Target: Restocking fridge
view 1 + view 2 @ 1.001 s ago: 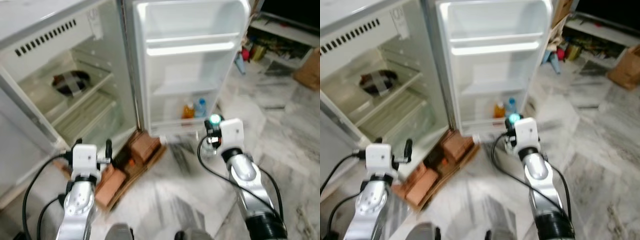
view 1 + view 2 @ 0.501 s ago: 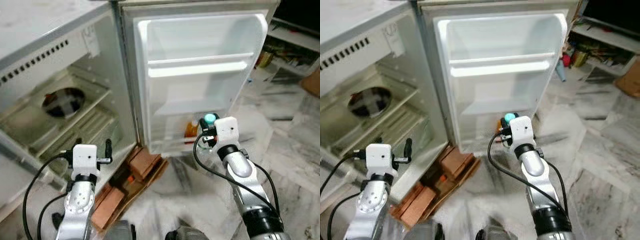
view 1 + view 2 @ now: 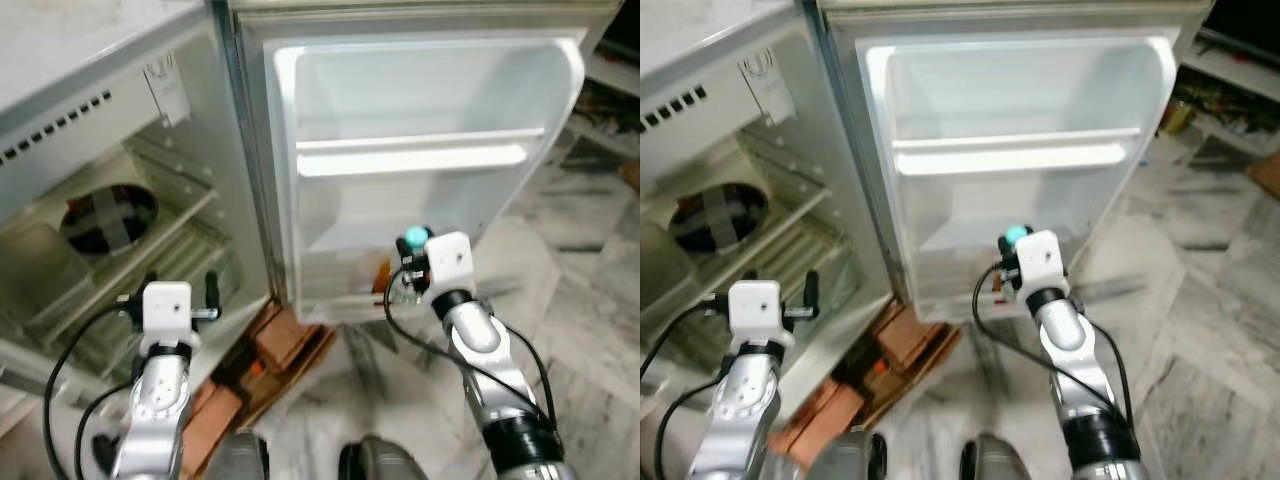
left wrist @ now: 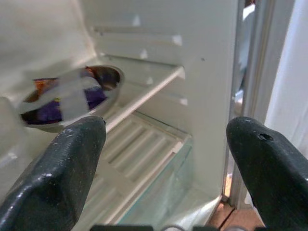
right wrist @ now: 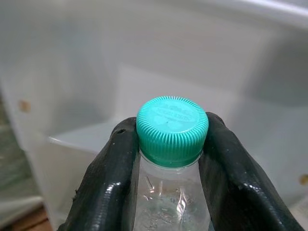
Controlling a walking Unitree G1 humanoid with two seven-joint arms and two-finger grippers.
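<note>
The right pincer [image 5: 168,163] grips a clear bottle [image 5: 172,202] (teal cap) by its neck, just before the open fridge door's [image 3: 420,110] lower shelf. The left pincer [image 4: 163,163] gapes wide, empty, facing the fridge's [image 3: 150,200] shelves.

The right end effector [image 5: 171,159] grips a clear plastic bottle [image 5: 171,204] at the neck, one black finger [image 5: 108,185] pressed against each side just under the cap. The cap [image 5: 172,130] is teal with ribbed sides, and faint embossed marks on its top are too small to read. The bottle stands upright between the fingers. Behind it, blurred, is a pale white fridge door shelf [image 5: 86,139] with a light rim, and white walls rise above it.
</note>
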